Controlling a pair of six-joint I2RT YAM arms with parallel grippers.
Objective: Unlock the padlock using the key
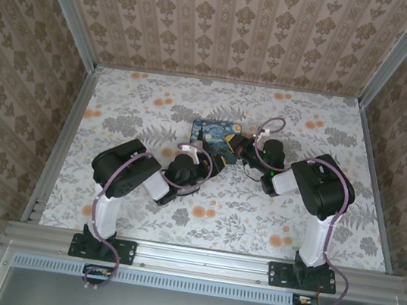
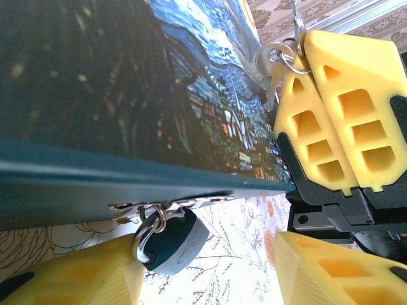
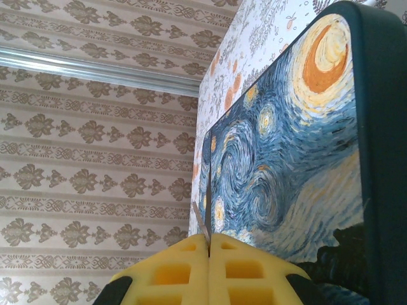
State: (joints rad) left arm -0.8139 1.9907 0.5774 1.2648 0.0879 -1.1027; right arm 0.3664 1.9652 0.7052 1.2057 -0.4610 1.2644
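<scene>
Floral-print tabletop carried a rectangular blue-and-yellow starry-night tin between both tools. Left gripper stood released, the tiny teal-blue padlock hanging from the tin's edge between its yellow fingers, touching one. Right gripper was clenched on the thin dark metal key, blade jutting past its fingertips.

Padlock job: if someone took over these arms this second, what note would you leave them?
Left gripper: open, jaws either side of the padlock, which hangs from the hasp of the tin.
Right gripper: shut on the key, beside the tin's lid, apart from the padlock.
Done: key in grip.
Left: put key in padlock, turn, open it.
</scene>
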